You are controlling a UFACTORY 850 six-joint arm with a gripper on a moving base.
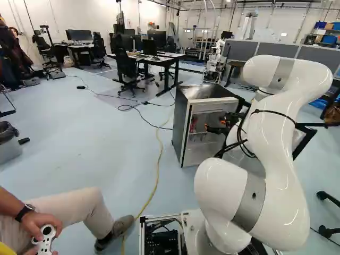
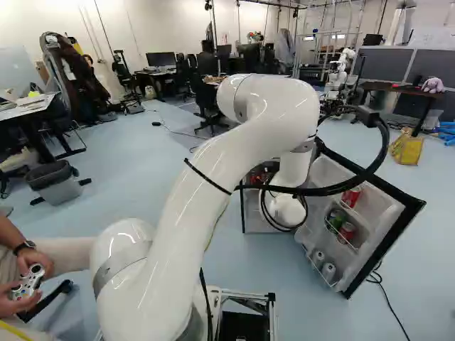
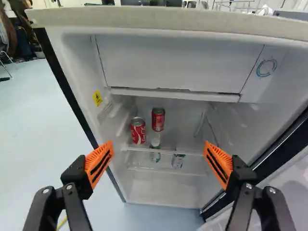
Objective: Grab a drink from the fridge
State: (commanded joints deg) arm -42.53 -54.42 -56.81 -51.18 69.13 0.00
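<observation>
The fridge (image 3: pixel 168 67) is finished in white inside and black on its left side. The left can (image 3: pixel 137 131) is patterned red and white. The finger pads (image 3: pixel 107 147) are coloured orange, striped black.

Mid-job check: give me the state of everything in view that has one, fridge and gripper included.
Black two-finger gripper with orange pads: open, nothing gripped
White-lined fridge door with black edge: swung open, cans in its racks
White freezer flap: shut
Two red metal cans on the inner shelf: upright
Clear bottle with white cap: upright, capped
</observation>
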